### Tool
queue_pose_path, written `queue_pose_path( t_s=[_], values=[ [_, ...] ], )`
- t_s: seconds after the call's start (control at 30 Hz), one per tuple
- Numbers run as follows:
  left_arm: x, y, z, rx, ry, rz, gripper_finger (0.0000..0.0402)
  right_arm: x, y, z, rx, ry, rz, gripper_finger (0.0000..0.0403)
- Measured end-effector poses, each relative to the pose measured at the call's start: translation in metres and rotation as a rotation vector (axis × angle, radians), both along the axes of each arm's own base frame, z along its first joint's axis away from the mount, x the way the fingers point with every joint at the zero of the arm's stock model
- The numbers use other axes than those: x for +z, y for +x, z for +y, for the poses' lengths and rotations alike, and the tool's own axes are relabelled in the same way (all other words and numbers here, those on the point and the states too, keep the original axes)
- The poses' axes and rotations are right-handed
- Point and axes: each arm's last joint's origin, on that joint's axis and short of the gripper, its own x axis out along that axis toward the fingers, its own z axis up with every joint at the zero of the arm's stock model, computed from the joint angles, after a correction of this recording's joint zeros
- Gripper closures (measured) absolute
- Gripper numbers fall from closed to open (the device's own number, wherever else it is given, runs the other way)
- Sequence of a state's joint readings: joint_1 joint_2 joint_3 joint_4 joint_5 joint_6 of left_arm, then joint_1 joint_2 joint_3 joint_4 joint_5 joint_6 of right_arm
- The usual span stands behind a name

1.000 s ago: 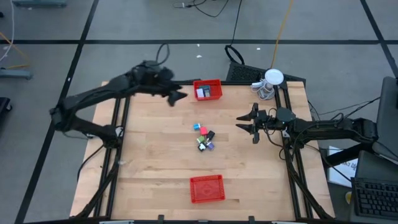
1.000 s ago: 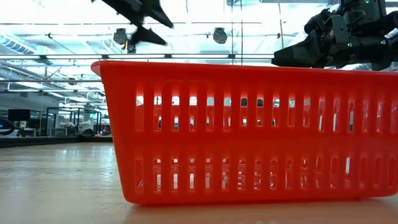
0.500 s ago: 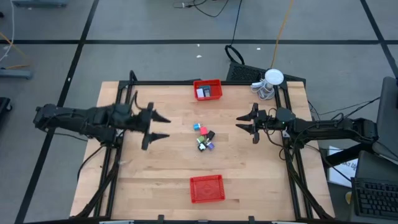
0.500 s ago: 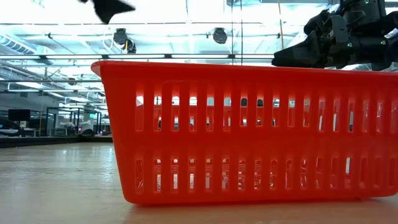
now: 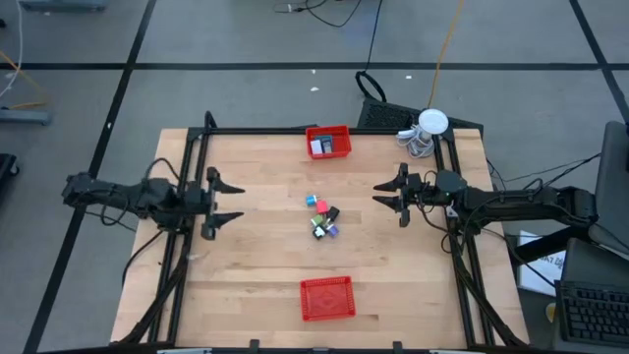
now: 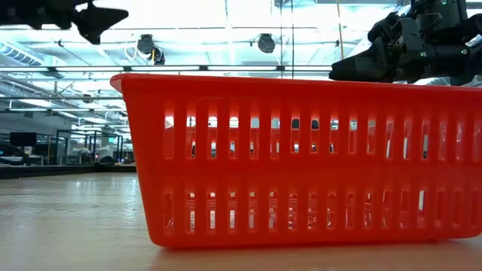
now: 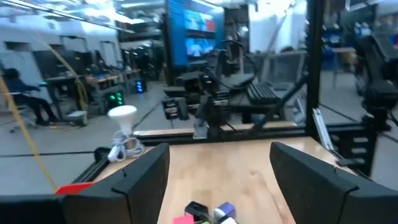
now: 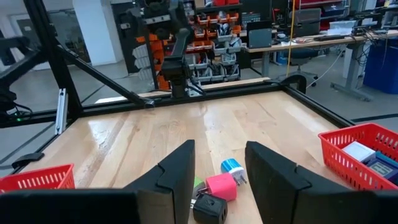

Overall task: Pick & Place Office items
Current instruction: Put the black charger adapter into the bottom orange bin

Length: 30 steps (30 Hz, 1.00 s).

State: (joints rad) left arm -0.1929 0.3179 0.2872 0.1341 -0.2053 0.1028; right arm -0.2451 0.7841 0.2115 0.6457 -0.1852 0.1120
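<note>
Two grippers, both with fingers spread and holding nothing. Left gripper [image 5: 224, 198] sits over the left side of the table [image 5: 246, 265], fingers pointing toward the middle. Right gripper [image 5: 390, 195] is over the right side, facing it across the table. The two are well apart.

Office items [image 5: 322, 216] lie loose in a small cluster at table centre, between the two grippers, touching neither. In the right wrist view the nearest pieces read as a pink block [image 8: 221, 186], a blue-and-white piece [image 8: 232, 168] just beside it, and a dark block [image 8: 208, 208] below the pink one. Left wrist view catches only the edge of the cluster between its own fingers [image 7: 311, 180].

Far red basket [image 5: 328, 142] sits at the table's back edge with a white and a bluish item inside. Near red basket [image 5: 327, 298] sits at the front edge, and fills most of the low view. White round object with coiled cable [image 5: 427, 131] is at the back right corner, on the wood. Black frame rails [image 5: 193, 162] run along the table's sides.
</note>
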Motion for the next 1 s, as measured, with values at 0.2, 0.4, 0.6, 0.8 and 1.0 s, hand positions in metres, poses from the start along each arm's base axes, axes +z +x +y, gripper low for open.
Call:
queue_pose_path(
  t_s=[0.2,0.4,0.6,0.8,1.0],
  values=[
    [-0.018,-0.014,0.005,0.011,-0.020,-0.077,0.0128,0.000,0.000,0.000,0.000,-0.003,0.001,0.0273],
    [-0.033,-0.022,0.008,0.020,-0.038,-0.129,0.0128,0.000,0.000,0.000,0.000,-0.003,0.003,0.0273],
    [-0.045,-0.021,0.009,0.024,-0.075,-0.109,0.0128,0.000,0.000,0.000,0.000,-0.003,0.004,0.0273],
    [-0.053,-0.018,0.008,0.024,-0.080,-0.106,0.0128,-0.001,0.000,0.000,0.000,-0.002,0.007,0.0273],
    [-0.068,-0.015,0.008,0.026,-0.092,-0.049,0.0128,-0.002,0.001,0.001,0.007,0.003,0.012,0.0273]
  ],
)
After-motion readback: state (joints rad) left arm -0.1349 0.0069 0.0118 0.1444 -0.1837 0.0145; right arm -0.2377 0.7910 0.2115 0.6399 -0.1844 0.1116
